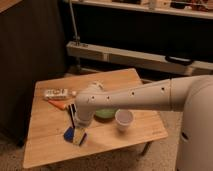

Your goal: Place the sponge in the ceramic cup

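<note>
One end effector, fingers apart, hangs just above the sponge on the tabletop, with the cup standing apart beside the bowl.

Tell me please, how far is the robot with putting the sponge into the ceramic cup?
Nothing is done yet: the blue sponge lies on the wooden table, apart from the white ceramic cup. In hand: the open gripper hangs just over the sponge, seemingly to grasp it. Left: grasping, lifting, carrying it over and dropping it into the cup.
</note>
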Tool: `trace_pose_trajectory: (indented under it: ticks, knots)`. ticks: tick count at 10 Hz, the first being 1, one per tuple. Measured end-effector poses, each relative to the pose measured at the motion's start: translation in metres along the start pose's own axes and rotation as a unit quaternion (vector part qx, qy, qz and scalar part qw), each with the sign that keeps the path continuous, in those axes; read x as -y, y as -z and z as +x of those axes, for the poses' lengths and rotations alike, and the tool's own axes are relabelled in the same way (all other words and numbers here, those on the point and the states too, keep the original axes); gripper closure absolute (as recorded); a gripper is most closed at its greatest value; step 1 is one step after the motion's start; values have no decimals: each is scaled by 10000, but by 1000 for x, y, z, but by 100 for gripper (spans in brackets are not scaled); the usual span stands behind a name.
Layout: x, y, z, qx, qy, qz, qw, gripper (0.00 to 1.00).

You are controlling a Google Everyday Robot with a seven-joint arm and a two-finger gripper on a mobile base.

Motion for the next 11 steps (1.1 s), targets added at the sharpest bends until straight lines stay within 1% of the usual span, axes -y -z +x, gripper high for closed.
trace_pose_trajectory:
  ticks: [2, 3, 5, 7, 9, 11]
  knots:
    - [-1, -13, 0, -76, -29, -39, 10000, 20]
    - [-3, -20, 0, -128, -75, -12, 9999, 20]
    - [-7, -30, 2, -219, -220, 169, 9994, 20]
    - [-13, -41, 0, -310, -322, 287, 9986, 20]
    - [-14, -51, 1, -366, -405, 342, 9979, 20]
    - [-10, -62, 6, -367, -517, 346, 9974, 20]
